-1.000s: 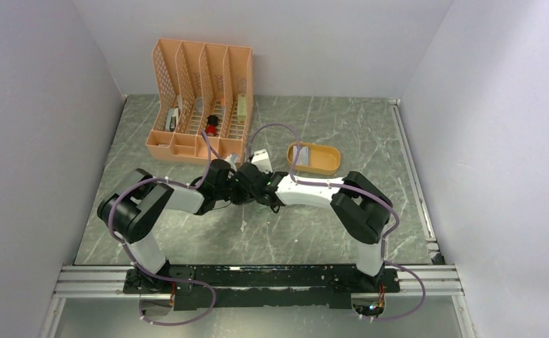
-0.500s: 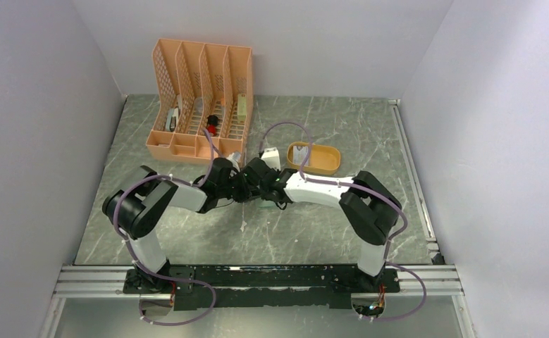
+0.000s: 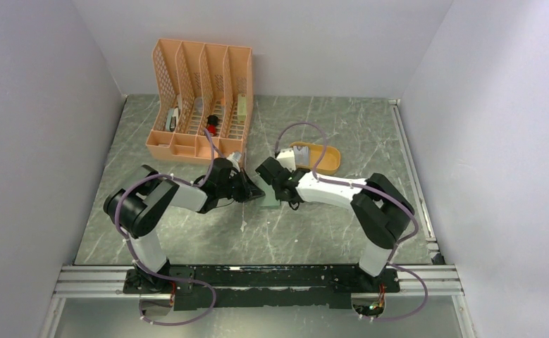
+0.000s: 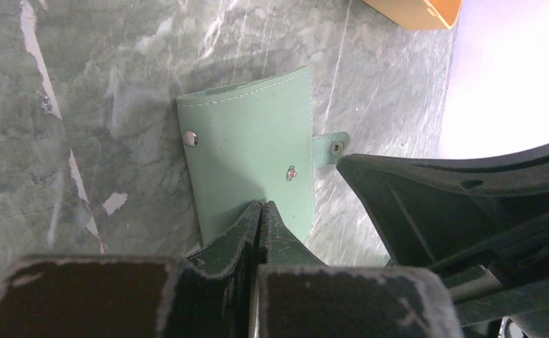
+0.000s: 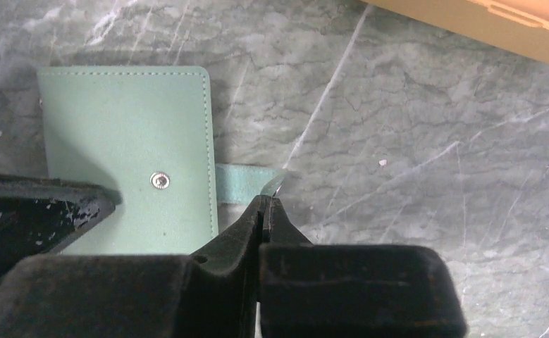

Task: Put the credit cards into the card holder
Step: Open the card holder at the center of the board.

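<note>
The sage-green card holder lies closed and flat on the marble table; its snap tab points toward the yellow tray. My left gripper is shut, its tips resting on the holder's near edge. My right gripper is shut on the end of the snap tab, which curls up at the tips. From above, the holder peeks out between the left gripper and the right gripper. A pale credit card lies in the tray, seen through the loop of the right arm's cable.
The mustard-yellow oval tray sits just behind the right wrist and shows as a corner in the right wrist view. A peach lattice desk organizer with small items stands at the back left. Walls close in on three sides.
The right gripper has slid right, off the left gripper, to the holder's tab side and closed. The holder now shows between the two grippers. The left arm has barely moved.
</note>
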Robot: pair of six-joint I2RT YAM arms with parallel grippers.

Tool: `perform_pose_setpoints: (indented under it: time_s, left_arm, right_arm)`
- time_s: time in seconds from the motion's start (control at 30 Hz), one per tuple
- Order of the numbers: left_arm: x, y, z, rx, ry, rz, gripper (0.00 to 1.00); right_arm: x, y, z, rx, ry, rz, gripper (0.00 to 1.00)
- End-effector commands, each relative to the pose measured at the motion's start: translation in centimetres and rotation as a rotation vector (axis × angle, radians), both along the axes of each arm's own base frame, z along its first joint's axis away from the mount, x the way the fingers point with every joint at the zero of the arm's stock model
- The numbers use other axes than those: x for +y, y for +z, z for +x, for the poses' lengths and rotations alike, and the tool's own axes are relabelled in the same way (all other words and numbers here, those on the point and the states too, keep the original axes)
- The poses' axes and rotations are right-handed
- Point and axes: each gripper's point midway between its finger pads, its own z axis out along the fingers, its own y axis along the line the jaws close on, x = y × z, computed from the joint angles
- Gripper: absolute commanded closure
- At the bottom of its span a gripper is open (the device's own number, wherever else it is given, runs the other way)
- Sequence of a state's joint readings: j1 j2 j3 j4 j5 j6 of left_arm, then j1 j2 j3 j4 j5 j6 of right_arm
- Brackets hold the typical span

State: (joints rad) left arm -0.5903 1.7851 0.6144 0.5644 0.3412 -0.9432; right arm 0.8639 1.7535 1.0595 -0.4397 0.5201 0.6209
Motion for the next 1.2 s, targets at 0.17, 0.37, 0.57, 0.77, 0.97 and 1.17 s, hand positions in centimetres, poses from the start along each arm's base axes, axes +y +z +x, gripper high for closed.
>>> perform_pose_setpoints:
  time_s: [0.17,0.37,0.57,0.77,0.97,1.17]
  left_arm:
    - [5.7,-7.2,-4.3,0.188,0.024,0.307,0.95]
    - [5.2,-6.2,-4.4,0.161,0.007,0.308,0.95]
    - [4.9,-5.7,-4.5,0.152,0.005,0.306,0.95]
    - [4.7,-5.6,-4.6,0.150,0.006,0.306,0.95]
    - [5.1,-5.8,-4.8,0.151,0.006,0.319,0.95]
    - [5.1,-5.8,-4.8,0.153,0.006,0.319,0.95]
  right_arm:
    - [-0.9,2.8,-1.7,-0.005,-0.006,0.141,0.87]
    - [1.8,5.9,-2.9,-0.012,0.104,0.340,0.46]
    - [2.9,4.7,-2.2,0.029,0.116,0.306,0.35]
    - [2.4,1.9,-0.8,0.058,0.050,0.196,0.36]
    - [0.2,0.4,0.2,0.053,-0.036,0.146,0.44]
    - [-1.0,-0.4,0.6,0.062,-0.059,0.148,0.57]
